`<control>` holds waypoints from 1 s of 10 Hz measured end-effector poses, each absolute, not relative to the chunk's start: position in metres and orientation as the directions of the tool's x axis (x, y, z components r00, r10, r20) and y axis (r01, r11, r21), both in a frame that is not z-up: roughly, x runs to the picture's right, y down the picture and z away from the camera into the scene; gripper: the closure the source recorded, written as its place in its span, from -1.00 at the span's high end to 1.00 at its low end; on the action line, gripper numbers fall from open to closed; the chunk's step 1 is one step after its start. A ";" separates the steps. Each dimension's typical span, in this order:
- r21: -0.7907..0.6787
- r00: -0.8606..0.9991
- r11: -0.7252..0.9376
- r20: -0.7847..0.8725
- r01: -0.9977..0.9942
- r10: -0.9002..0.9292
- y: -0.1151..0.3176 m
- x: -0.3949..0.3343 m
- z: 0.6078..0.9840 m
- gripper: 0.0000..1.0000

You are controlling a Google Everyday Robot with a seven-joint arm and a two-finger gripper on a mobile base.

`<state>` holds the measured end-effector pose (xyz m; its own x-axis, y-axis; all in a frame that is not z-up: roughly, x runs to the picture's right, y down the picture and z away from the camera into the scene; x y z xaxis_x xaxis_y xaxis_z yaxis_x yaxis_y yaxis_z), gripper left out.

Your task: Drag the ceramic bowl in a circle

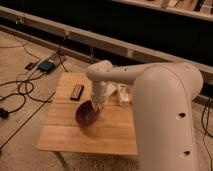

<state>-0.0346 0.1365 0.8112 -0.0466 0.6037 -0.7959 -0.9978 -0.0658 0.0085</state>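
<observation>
Wood slats, pale and matte, make up the top of the small square table (90, 137), which stands on a rough, speckled floor. One ceramic bowl (85, 114) sits a little left of the tabletop's middle: round, shallow, glossy, dark purple, its rim catching a faint shine. One smooth white arm (150, 95), rounded and bulky, reaches in from the right and bends down over the table; its gripper (98, 106) points straight down at the bowl's right rim, touching or inside it, which of the two I cannot tell. One flat, dark, oblong object (77, 91) lies near the table's left back edge. A pale, soft-looking item (123, 95) rests just right of the wrist, partly hidden. Several black cables (20, 92) loop over the floor to the left.
</observation>
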 end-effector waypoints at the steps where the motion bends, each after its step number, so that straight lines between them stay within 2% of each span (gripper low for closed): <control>1: 0.004 -0.031 -0.047 -0.804 -0.999 0.593 0.143 -0.035 0.809 -1.00; 5: -0.004 -0.022 -0.045 -0.826 -0.999 0.563 0.156 -0.037 0.807 -0.99; 6: -0.015 -0.025 -0.068 -0.833 -0.998 0.553 0.158 -0.040 0.807 -0.91; 9: -0.075 -0.016 -0.149 -0.846 -0.986 0.533 0.157 -0.045 0.812 -0.28; 10: -0.083 -0.012 -0.156 -0.847 -0.984 0.531 0.157 -0.044 0.812 -0.13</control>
<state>-0.0440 0.1572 0.8125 -0.0121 0.5307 -0.8475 -0.9843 -0.1556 -0.0834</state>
